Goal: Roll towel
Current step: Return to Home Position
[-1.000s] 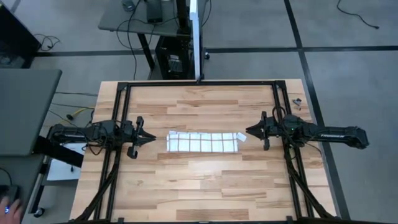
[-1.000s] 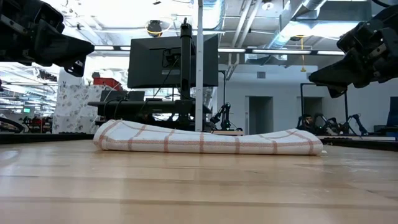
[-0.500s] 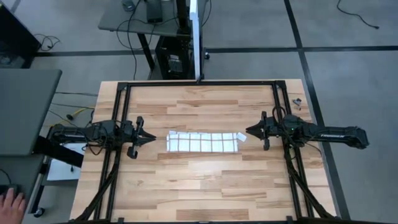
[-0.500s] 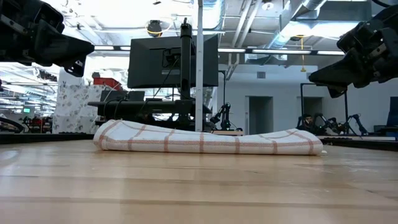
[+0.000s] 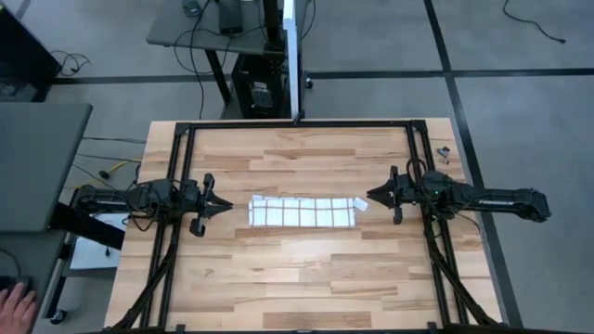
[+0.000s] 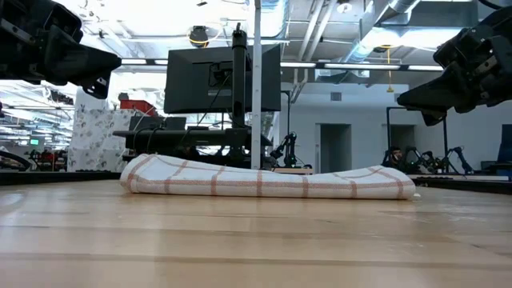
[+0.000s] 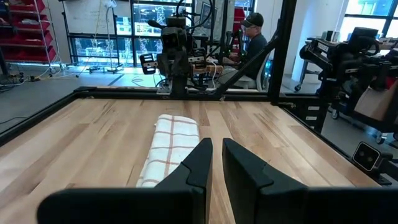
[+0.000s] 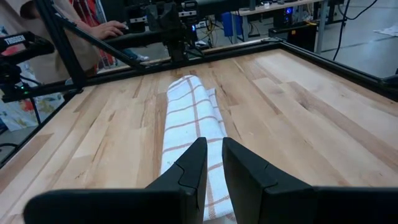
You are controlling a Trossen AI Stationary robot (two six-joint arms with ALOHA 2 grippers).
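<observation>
Your left gripper (image 5: 225,207) and right gripper (image 5: 371,195) hang empty, one off each end of the rolled towel (image 5: 302,212).
Each gripper's fingers are drawn almost together, with only a thin slit between them, and grip nothing. Straight ahead of both tips, touching neither, the towel lies as a long roll on the wooden table (image 5: 306,278), its small white tag (image 5: 360,204) nearest the right gripper.

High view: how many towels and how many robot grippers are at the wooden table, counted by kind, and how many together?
White cloth towel with red-brown grid lines, rolled up: 1
Dark two-finger grippers: 2, the left gripper and the right gripper, one off each end of the towel, not touching it
Total: 3
</observation>
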